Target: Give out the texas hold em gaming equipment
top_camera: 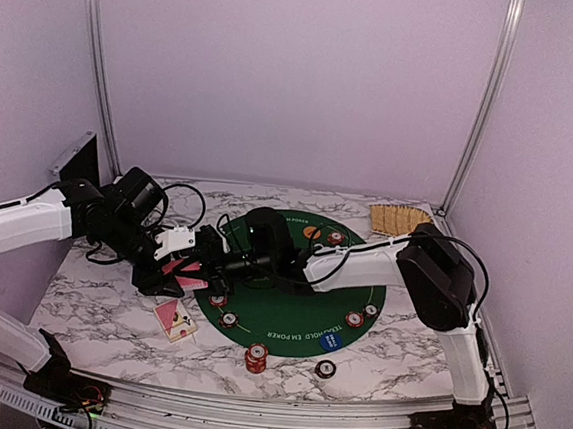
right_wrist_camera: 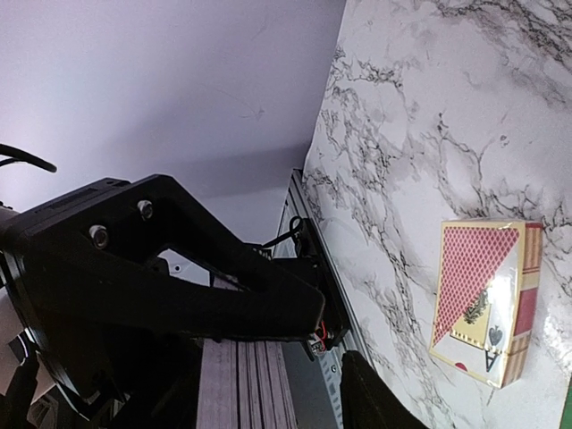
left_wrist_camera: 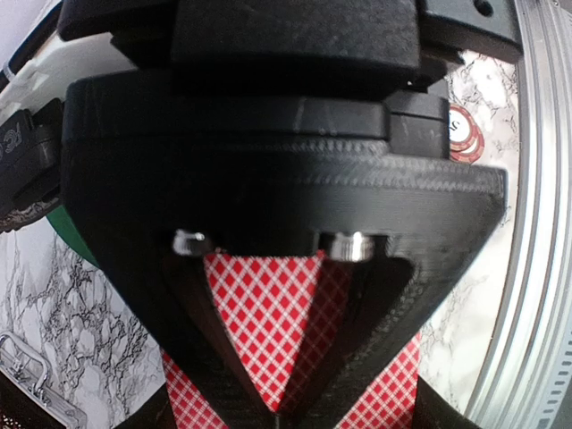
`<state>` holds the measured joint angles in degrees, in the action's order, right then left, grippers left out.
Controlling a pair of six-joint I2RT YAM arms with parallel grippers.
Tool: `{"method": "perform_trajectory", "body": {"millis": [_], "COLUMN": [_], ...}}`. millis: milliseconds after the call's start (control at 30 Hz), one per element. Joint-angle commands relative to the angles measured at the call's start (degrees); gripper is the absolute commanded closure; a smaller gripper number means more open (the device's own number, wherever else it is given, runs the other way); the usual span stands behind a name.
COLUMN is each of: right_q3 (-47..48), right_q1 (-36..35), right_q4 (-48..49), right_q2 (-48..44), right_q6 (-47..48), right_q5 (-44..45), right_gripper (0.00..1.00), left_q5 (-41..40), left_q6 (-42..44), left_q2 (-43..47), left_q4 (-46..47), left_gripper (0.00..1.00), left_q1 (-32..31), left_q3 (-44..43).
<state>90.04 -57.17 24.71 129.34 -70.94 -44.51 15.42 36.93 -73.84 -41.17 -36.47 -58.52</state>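
Top external view: the two arms meet over the left rim of the green mat (top_camera: pixel 289 303), and that meeting explains most of the pose. The left gripper (top_camera: pixel 183 271) is clamped tight on the playing cards (left_wrist_camera: pixel 268 313). Its wrist camera shows the red-checked backs pinched between fingers (left_wrist_camera: pixel 204 357) that converge to a point. The deck is therefore held up off the desk (top_camera: pixel 108 309), probably as a fixed supply for the other arm to draw from.

The right gripper (top_camera: pixel 224 261) reaches across from the far side to meet it. From the right wrist, its fingers (right_wrist_camera: pixel 179 277) stand partly apart, with the stacked card edges between them and a sliver of gap on one side. It looks to have hold of nothing. Whether a pad brushes the outermost card I cannot tell, as the angle is steep. My reading is that the step in hand is peeling off single cards to deal out.

The card box (top_camera: pixel 175 320) lies flat on the marble just in front of the held deck, out of the way of both arms. Poker chips (top_camera: pixel 229 320) sit spread around the mat's rim. A red stack (top_camera: pixel 256 355) and one more chip lie just off its near edge, which suggests places being set around the circle. The orange disc (top_camera: pixel 312 232) rests on the mat's far side. The tan tray (top_camera: pixel 396 219) sits at the far right corner, well apart from the work.
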Motion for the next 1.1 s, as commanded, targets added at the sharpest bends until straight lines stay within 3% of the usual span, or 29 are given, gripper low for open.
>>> {"method": "perform_trajectory", "body": {"millis": [0, 133, 300, 533, 833, 967, 1067], "right_q3": [0.9, -0.2, -0.6, -1.2, -4.4, -4.7, -4.2], "right_q1": [0.8, 1.3, 1.9, 2.0, 2.2, 2.4, 2.5], "right_q4": [-6.7, -7.7, -10.3, -11.0, -10.3, -11.2, -12.2], "right_q2": [-1.4, -2.6, -4.2, -5.4, -8.6, -9.8, -10.4], "right_q6": [4.2, 5.3, 7.1, 7.6, 7.8, 8.2, 8.7], "right_q5": [0.1, -0.1, 0.1, -0.7, -1.7, -1.4, -1.4], "right_gripper": [0.56, 0.57, 0.58, 0.58, 0.37, 0.38, 0.44], "left_q5": [0.6, 0.3, -0.3, -0.9, -1.6, -2.1, -2.4], "left_q6": [0.9, 0.9, 1.0, 0.5, 0.1, 0.0, -0.1], "left_q2": [2.0, 2.1, 2.6, 2.5, 2.4, 2.1, 1.8], "left_q4": [-0.4, -0.5, -0.5, -0.5, -0.5, -0.5, -0.5], "left_gripper": [0.72, 0.75, 0.90, 0.95, 1.00, 1.00, 1.00], "left_q1": [0.2, 0.2, 0.2, 0.2, 0.2, 0.2, 0.2], "left_q3": [-0.1, 0.3, 0.6, 1.3, 1.8, 2.1, 2.0]}}
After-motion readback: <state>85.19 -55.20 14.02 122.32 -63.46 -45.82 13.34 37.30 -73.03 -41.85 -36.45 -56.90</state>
